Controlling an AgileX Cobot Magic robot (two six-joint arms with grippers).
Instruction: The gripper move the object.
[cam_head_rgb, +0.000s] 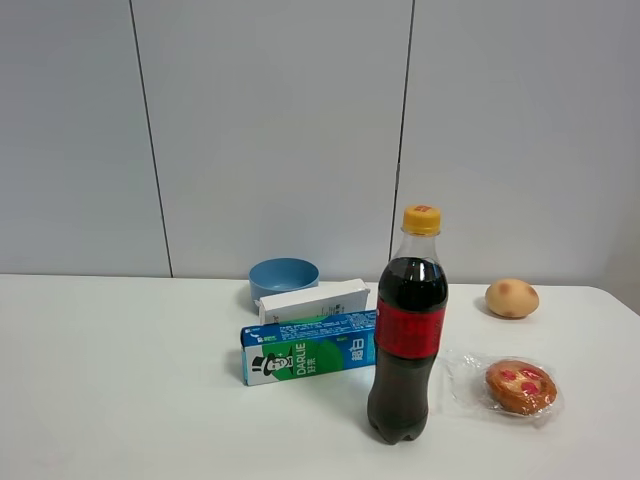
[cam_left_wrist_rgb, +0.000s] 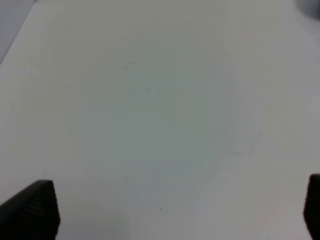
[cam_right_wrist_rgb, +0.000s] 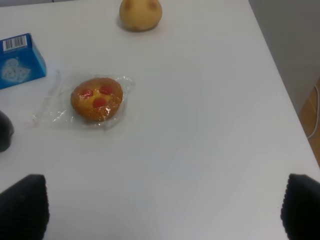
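The long white box (cam_head_rgb: 313, 300) lies on the white table behind the green-and-blue DARLIE box (cam_head_rgb: 308, 347), in front of a blue bowl (cam_head_rgb: 283, 275). Neither arm shows in the exterior high view. My left gripper (cam_left_wrist_rgb: 172, 210) is open and empty, with only its black fingertips (cam_left_wrist_rgb: 30, 210) showing over bare table. My right gripper (cam_right_wrist_rgb: 162, 207) is open and empty over the table's right part, with its fingertips (cam_right_wrist_rgb: 22, 205) wide apart. The white box is out of both wrist views.
A cola bottle (cam_head_rgb: 406, 330) stands in front of the boxes. A wrapped pastry (cam_head_rgb: 520, 386) (cam_right_wrist_rgb: 97, 99) and a round bun (cam_head_rgb: 512, 298) (cam_right_wrist_rgb: 140, 13) lie on the right. The DARLIE box end (cam_right_wrist_rgb: 20, 60) shows in the right wrist view, as does the table edge (cam_right_wrist_rgb: 285, 100).
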